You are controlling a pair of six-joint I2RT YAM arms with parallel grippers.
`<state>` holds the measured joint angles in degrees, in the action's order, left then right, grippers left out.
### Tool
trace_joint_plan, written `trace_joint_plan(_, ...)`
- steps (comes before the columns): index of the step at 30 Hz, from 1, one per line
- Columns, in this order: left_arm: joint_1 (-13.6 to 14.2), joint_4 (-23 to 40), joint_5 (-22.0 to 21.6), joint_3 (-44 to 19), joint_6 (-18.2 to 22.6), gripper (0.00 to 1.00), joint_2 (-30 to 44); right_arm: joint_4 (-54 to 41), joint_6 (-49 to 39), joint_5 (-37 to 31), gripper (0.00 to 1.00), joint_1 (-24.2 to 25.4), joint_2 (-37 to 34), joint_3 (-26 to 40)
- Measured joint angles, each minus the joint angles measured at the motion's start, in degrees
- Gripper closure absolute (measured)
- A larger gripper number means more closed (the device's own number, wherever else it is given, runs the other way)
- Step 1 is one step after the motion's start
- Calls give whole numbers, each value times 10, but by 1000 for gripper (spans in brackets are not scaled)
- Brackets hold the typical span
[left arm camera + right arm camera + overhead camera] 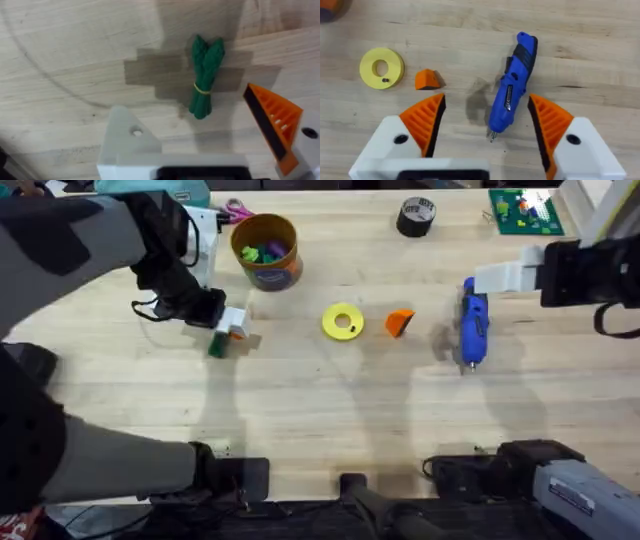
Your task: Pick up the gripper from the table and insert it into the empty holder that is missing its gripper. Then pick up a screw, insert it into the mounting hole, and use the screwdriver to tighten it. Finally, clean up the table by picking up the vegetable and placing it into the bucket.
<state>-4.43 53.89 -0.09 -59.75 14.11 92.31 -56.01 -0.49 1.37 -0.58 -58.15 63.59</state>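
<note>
Gripper (399, 322): orange wedge, lying on the surface (320, 410) between yellow ring (343, 321) and blue screwdriver (473, 328). Holder (131, 140): bare white mount on the left gripper (205, 145), fingers spread above the green vegetable (204, 76), twin finger orange-tipped. Right gripper (485, 130): fingers open astride the screwdriver's tip end; bucket (266, 251) stands well apart, behind the ring.

We're looking at a robotics lab bench: a butcher-block table (330, 410) is carrying the clutter of a test setup. Beyond the yellow ring (343, 321), a black tape roll (416, 217) is sitting near the far edge, scissors (236, 211) and a green building-brick plate (524, 210) are lying alongside.
</note>
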Motion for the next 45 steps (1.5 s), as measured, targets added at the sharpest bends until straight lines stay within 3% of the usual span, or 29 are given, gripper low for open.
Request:
trace_joint_plan(6, 0, -9, -7, 0, 3, 385, 24, -2, 0, 0, 5, 0, 0, 0)
trace_joint_plan(11, 0, -12, -10, 0, 5, 893, 30, -9, 0, 0, 5, 0, 0, 0)
trace_joint_plan(13, 0, -13, -11, 0, 6, 991, 30, -11, 0, 0, 5, 0, 0, 0)
trace_joint_plan(25, 0, -11, -10, -6, 5, 993, 30, -11, 0, 0, 4, 0, 0, 0)
trace_joint_plan(32, 0, 62, -7, -92, 5, 993, 20, -11, 0, 0, 5, 0, 0, 0)
trace_joint_plan(39, 0, 102, 3, -150, 4, 993, -82, -11, 0, 0, 5, 0, 0, 0)
trace_joint_plan(45, 0, 128, 4, -159, 4, 993, -198, -11, 0, 0, 5, 0, 0, 0)
